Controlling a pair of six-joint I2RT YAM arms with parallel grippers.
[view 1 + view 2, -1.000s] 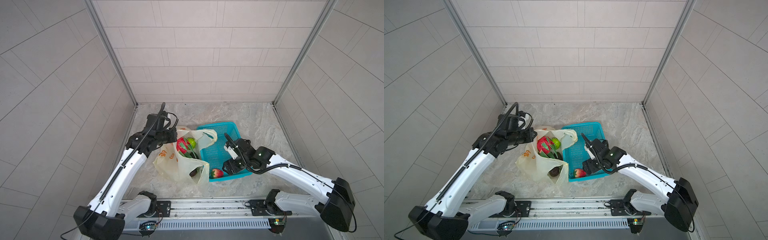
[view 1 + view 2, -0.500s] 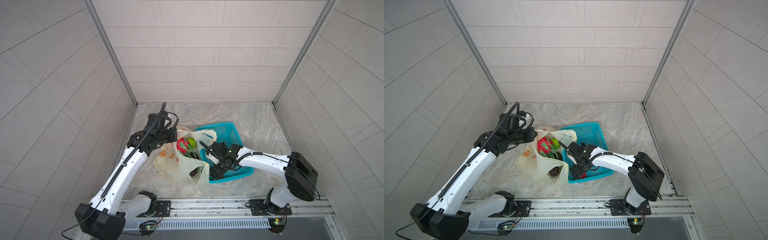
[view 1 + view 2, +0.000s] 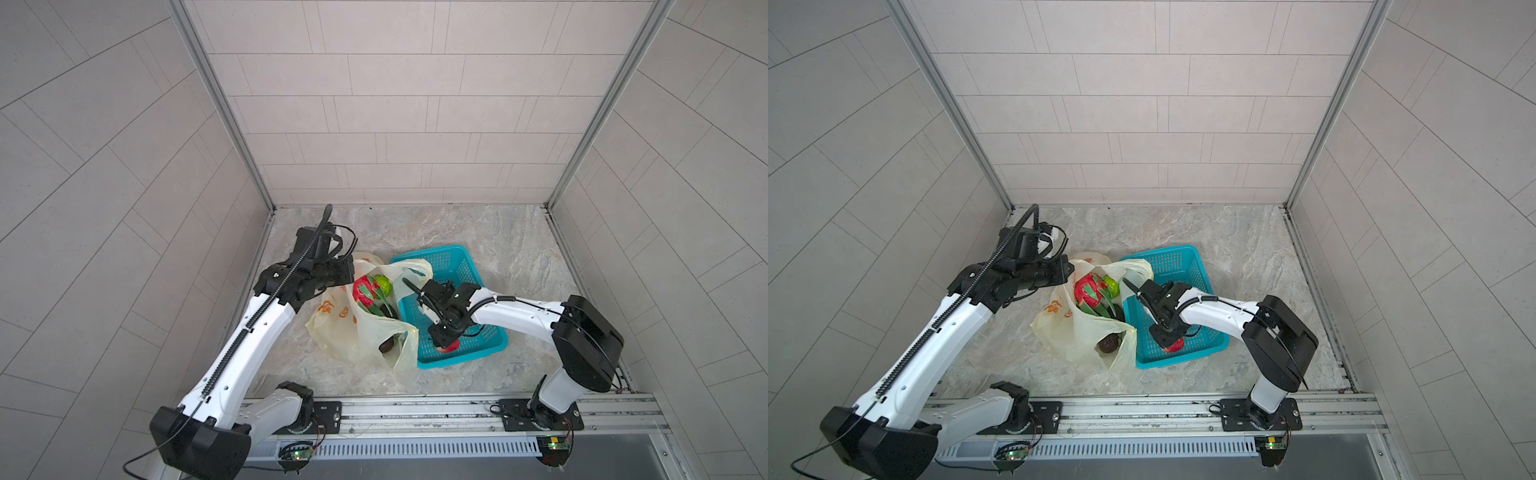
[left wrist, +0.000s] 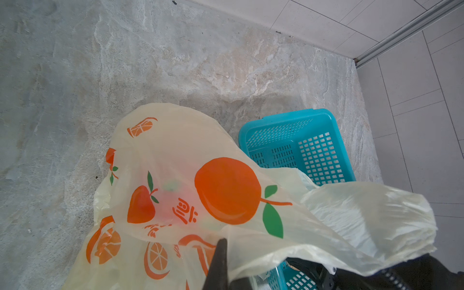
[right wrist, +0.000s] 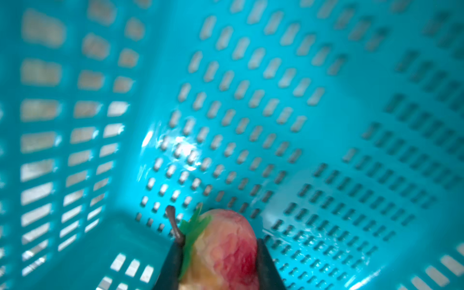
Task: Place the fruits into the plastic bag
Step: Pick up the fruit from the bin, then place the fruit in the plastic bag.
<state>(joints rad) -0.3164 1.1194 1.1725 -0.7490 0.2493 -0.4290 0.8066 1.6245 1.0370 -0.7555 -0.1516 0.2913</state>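
We see the red-and-yellow fruit (image 5: 223, 246) at the lower middle of the right wrist view, on the floor of the teal basket (image 5: 326, 113). The right claw (image 5: 221, 278) has narrowed onto it, a dark finger (image 5: 266, 261) pressed against each side. Only this view shows its stem and green leaf. In both top views the claw hides all but a red sliver.

Left of the basket, at frame centre, the plastic bag (image 3: 353, 328) lies open on the worktop (image 3: 498, 232). It holds the dragon fruit (image 3: 363, 291), the lime-green fruit (image 3: 383, 284) and a dark purple fruit (image 3: 388, 345). The left claw (image 3: 347, 277) is closed on the bag's upper rim. The left wrist view shows the printed film.

A second ago we saw the fruit uncovered in the basket's lower left corner, with the right claw just beside it. The left arm and the bag have not moved.
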